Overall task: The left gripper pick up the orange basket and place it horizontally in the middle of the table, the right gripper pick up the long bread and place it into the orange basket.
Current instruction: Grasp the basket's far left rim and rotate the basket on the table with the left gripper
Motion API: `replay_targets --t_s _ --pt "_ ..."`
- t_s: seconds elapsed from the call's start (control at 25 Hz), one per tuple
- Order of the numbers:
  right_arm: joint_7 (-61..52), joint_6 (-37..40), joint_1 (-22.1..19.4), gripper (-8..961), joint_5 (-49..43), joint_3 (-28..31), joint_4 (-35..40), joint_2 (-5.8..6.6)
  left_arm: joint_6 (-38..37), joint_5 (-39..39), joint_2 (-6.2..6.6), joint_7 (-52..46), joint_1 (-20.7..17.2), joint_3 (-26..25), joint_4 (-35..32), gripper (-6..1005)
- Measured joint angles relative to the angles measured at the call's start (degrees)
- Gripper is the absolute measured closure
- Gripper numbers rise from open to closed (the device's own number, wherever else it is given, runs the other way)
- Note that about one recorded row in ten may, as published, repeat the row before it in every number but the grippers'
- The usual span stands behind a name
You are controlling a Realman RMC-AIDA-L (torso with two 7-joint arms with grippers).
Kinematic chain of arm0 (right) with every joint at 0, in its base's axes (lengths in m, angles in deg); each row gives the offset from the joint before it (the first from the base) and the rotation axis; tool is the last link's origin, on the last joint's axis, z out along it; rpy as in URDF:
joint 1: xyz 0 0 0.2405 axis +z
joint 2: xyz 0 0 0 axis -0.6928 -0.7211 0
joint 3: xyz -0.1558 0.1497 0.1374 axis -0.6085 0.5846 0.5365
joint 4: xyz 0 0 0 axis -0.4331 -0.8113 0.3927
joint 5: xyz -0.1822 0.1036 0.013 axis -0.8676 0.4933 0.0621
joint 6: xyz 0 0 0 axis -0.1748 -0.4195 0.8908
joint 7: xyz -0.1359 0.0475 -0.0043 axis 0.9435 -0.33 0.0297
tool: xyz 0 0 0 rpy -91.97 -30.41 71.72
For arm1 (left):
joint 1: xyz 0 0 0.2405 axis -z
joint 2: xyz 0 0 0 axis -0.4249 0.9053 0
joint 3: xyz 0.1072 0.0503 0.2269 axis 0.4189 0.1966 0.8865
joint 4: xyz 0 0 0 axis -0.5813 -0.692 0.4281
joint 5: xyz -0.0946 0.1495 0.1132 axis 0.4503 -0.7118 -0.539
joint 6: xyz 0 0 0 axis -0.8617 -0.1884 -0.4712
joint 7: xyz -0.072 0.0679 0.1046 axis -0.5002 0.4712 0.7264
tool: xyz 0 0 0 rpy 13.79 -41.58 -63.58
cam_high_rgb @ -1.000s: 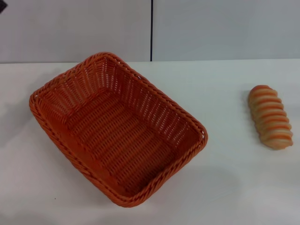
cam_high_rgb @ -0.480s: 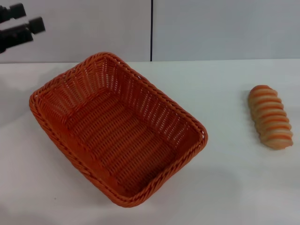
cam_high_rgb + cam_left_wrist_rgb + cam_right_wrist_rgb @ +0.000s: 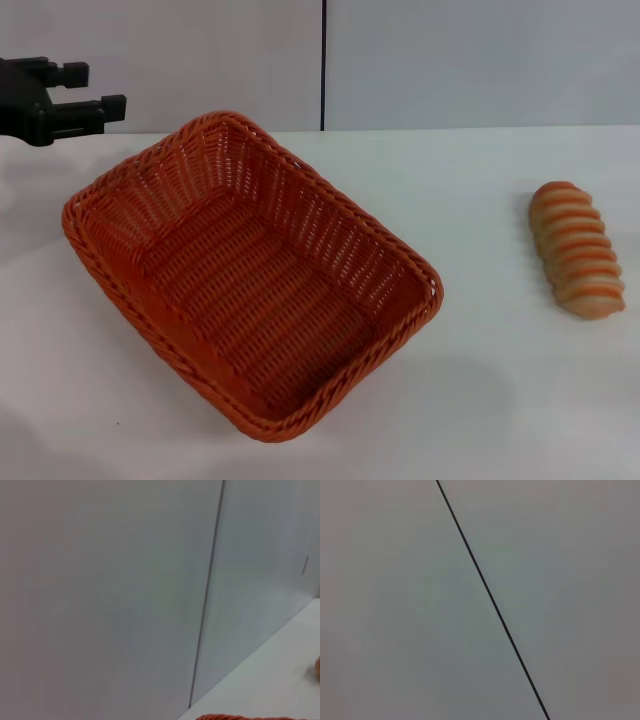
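Observation:
The orange basket (image 3: 250, 270) sits empty on the white table (image 3: 480, 400), left of centre and turned at a slant. A thin strip of its rim (image 3: 240, 717) shows in the left wrist view. My left gripper (image 3: 95, 90) hangs open at the far left, above and behind the basket's back left corner, apart from it. The long bread (image 3: 577, 248) lies on the table at the right, ridged side up. A sliver of the bread (image 3: 317, 667) shows in the left wrist view. My right gripper is out of view.
A grey wall with a dark vertical seam (image 3: 324, 65) stands behind the table. The right wrist view shows only that wall and the seam (image 3: 492, 600).
My left gripper has come into view from the far left edge and moved right and downward, toward the basket's back corner. Basket and bread have not moved.

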Motion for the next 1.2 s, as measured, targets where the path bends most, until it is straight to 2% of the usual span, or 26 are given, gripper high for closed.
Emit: replay_targets --t_s 0.32,0.52,0.68,0.96,1.2 --pt "-0.18 -1.1 -0.38 298 0.0 0.11 -0.12 -0.21 2.29 -2.28 -0.1 -0.57 0.6 5.6 1.17 364" --pt "-0.18 -1.57 -0.82 298 0.0 0.11 -0.22 -0.33 6.17 -2.42 -0.22 -1.16 0.69 8.69 2.84 255" --pt "-0.18 -1.57 -1.16 298 0.0 0.09 -0.27 -0.49 9.5 -2.71 -0.24 -1.45 0.81 11.94 3.45 234" --pt "-0.17 -1.22 -1.27 298 -0.01 -0.1 -0.35 -0.51 12.1 -6.61 -0.35 -2.47 2.23 14.22 4.73 197" --pt "-0.17 -1.45 -1.28 298 -0.01 -0.39 -0.59 -0.57 14.35 -10.1 -0.4 -3.73 3.01 16.69 6.52 217"
